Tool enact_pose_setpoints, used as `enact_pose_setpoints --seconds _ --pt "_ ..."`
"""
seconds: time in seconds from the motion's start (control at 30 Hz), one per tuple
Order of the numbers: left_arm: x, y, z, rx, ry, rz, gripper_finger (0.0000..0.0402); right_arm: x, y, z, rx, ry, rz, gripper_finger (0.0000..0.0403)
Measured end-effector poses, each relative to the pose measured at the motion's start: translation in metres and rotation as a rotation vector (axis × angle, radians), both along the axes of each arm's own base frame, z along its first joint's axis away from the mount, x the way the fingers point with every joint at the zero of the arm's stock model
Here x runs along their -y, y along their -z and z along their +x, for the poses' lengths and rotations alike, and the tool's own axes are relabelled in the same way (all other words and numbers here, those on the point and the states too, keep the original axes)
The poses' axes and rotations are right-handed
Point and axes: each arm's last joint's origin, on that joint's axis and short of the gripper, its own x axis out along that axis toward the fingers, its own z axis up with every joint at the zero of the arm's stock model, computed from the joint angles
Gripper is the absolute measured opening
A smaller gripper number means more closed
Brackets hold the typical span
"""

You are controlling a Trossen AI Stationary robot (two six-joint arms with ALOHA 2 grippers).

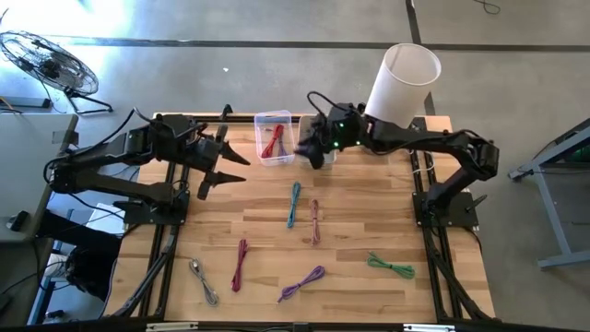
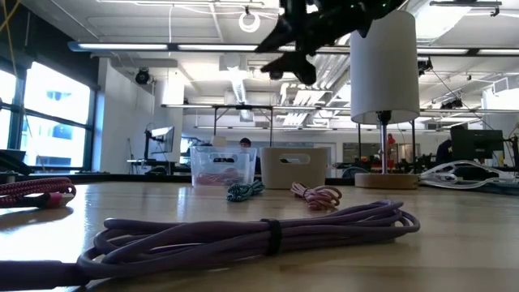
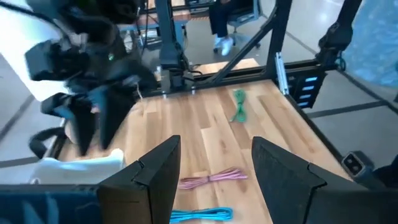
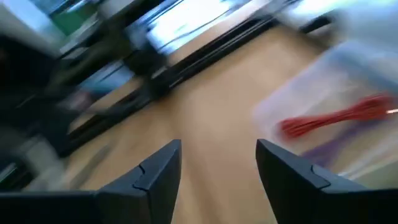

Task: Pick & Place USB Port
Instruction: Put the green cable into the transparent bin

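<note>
Nearest the front edge of the bench (image 1: pixel 369 304) lie a silver cable (image 1: pixel 205 281), a magenta cable (image 1: pixel 240 265), a purple cable (image 1: pixel 301 283) and a green cable (image 1: pixel 391 266), all still loose on the wood. Farther in, a teal cable (image 1: pixel 294 203) and a pink cable (image 1: pixel 314 221) lie side by side, also unpicked. Beyond them the left pincer (image 1: pixel 224 171) waits with its fingers spread and nothing between them. At the far edge the right pincer (image 1: pixel 312 150) hangs over the gap between the clear bin (image 1: pixel 274 138) and a beige bin (image 2: pixel 294 166), fingers apart and empty. A red cable (image 1: pixel 273 140) and a purple one rest inside the clear bin, so by my reading two are placed and six remain
</note>
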Motion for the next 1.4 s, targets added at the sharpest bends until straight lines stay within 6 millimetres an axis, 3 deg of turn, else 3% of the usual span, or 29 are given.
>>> enact_pose_setpoints --seconds 0.23,0.53,0.8,1.23,1.4 --pt "0.002 -0.001 -0.002 0.000 0.050 -0.048 0.0195 -0.050 -0.021 -0.026 -0.066 -0.296 0.021 0.0200" --pt "0.002 0.000 -0.001 -0.005 0.049 -0.045 0.0195 -0.100 -0.043 -0.080 -0.250 -0.353 0.168 0.0200" --pt "0.002 0.005 -0.003 -0.063 0.038 -0.044 0.0195 -0.142 -0.048 -0.115 -0.411 -0.395 0.232 0.0200" --pt "-0.004 0.012 0.004 -0.122 -0.127 -0.045 0.0195 -0.212 -0.022 -0.161 -0.793 -0.414 0.234 0.0200" --pt "-0.005 0.014 0.017 -0.119 -0.131 -0.063 0.0195 -0.235 0.005 -0.179 -0.880 -0.403 0.161 0.0200"
